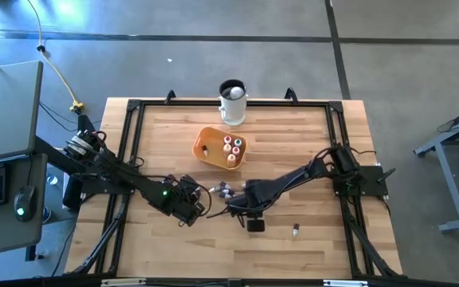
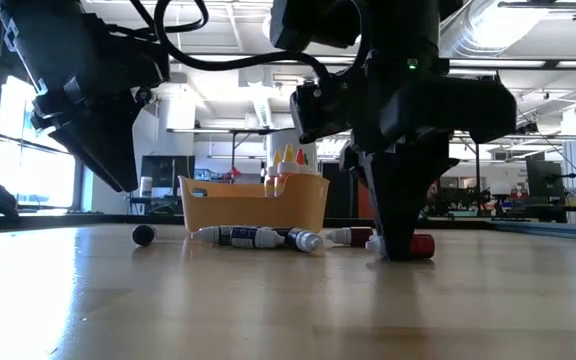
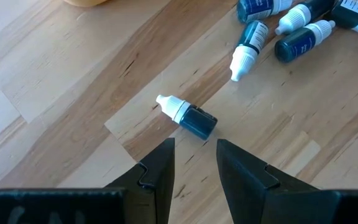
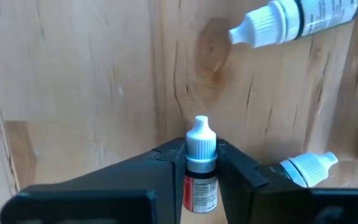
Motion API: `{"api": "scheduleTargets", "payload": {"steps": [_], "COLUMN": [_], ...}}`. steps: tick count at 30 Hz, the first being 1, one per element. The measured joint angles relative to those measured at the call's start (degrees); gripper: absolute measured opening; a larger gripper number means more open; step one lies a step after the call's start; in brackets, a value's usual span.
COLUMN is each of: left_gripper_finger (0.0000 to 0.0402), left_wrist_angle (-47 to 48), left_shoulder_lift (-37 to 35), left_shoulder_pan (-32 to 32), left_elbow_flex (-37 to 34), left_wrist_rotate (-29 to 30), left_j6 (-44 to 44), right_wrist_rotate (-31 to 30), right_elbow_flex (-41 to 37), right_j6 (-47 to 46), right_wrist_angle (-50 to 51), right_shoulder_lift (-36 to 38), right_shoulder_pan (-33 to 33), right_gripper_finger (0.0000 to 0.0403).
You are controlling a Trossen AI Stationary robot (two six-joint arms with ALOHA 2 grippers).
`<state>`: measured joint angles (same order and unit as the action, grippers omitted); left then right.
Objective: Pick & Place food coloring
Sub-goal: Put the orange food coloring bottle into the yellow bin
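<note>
I see an orange bowl [image 1: 205,151] just past the middle of my wooden table [image 1: 309,255], toward twelve o'clock. A white mug [image 1: 233,104] stands beyond it at the far edge, holding a pale ball. A small dark food coloring bottle rests on the tabletop.

place: lab/workshop | cues: ceiling ducts [image 2: 508,30], concrete floor [image 1: 213,64], monitors [image 2: 546,180], framed wooden table [image 1: 309,255]
</note>
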<state>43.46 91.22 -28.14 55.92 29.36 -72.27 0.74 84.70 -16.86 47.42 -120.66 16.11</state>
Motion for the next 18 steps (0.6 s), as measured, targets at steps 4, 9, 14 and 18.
{"api": "scheduleTargets", "payload": {"steps": [4, 9, 14, 18], "left_gripper_finger": [0.0117, 0.0117, 0.0117, 0.0117], "left_wrist_angle": [1.8, 5.2, 8.3, 9.6], "left_shoulder_lift": [-1.3, -5.2, -9.0, -9.8], "left_shoulder_pan": [0.0, 0.0, 0.0, 0.0], "left_elbow_flex": [0.0, 0.1, 0.1, 0.1], "left_wrist_rotate": [-0.6, 0.3, 1.2, 1.1], "left_j6": [0.0, 0.0, 0.0, 1.1], "right_wrist_rotate": [0.1, -4.9, -10.4, -9.7], "right_elbow_flex": [-0.4, -0.1, 0.0, 0.0], "right_j6": [-0.6, 4.5, 12.6, 18.7], "right_wrist_angle": [-1.3, -9.8, -26.3, -34.6], "right_shoulder_lift": [2.9, 7.9, 10.5, 10.3], "right_shoulder_pan": [-1.4, -4.3, -9.1, -14.0], "right_gripper_finger": [0.0064, 0.0067, 0.0069, 0.0067]}}
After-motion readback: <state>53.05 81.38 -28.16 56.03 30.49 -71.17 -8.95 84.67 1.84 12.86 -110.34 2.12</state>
